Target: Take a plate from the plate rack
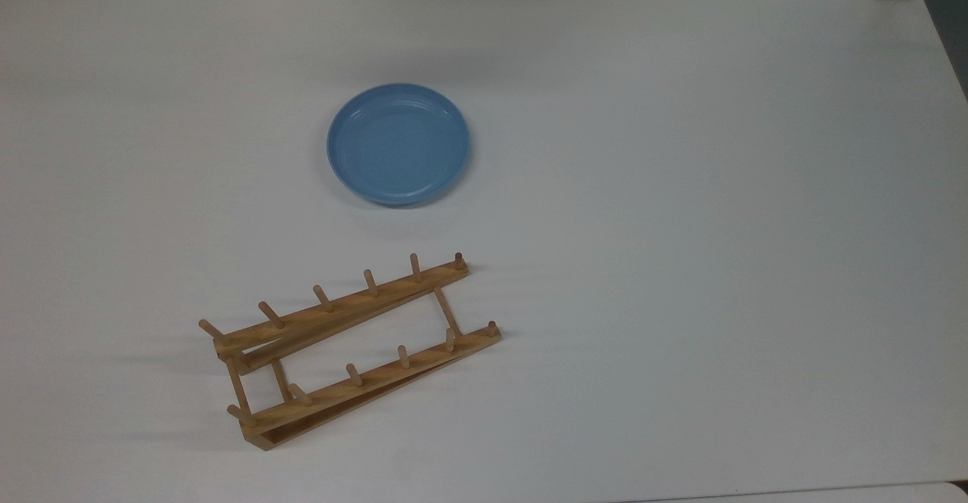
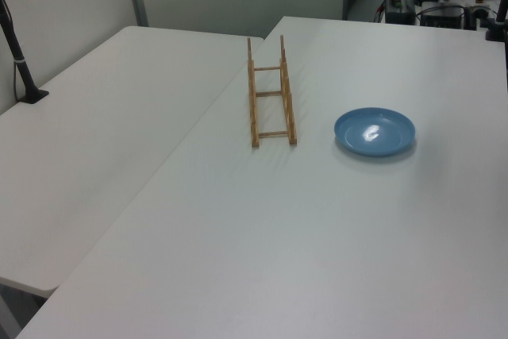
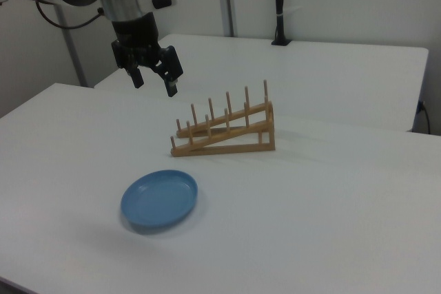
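The plate (image 1: 398, 144) lies flat and face up on the white counter (image 1: 681, 185), clear of the rack (image 1: 352, 352) and not touching it. In the top view the plate sits above the rack, with bare counter between them. In the left view the plate (image 2: 375, 131) is to the right of the rack (image 2: 270, 101), near its closer end. In the right view the plate (image 3: 160, 198) lies in front of the rack (image 3: 224, 129) and toward the right view's left. The rack stands on the counter with its two rails parallel, joined by thin crossbars, and its pegs upright; no slot holds anything. In the top view the rack runs diagonally, from lower left to upper right. The hand (image 3: 153, 80) hangs in the air above the counter at the right view's upper left, well above the plate, and to the left of the rack. Its two fingers (image 3: 169, 70) point downward with a visible gap between them; the hand is spread and holds nothing. A second white counter (image 2: 95, 117) adjoins the first on the left view's left, and a black post (image 2: 17, 53) stands at its far edge.
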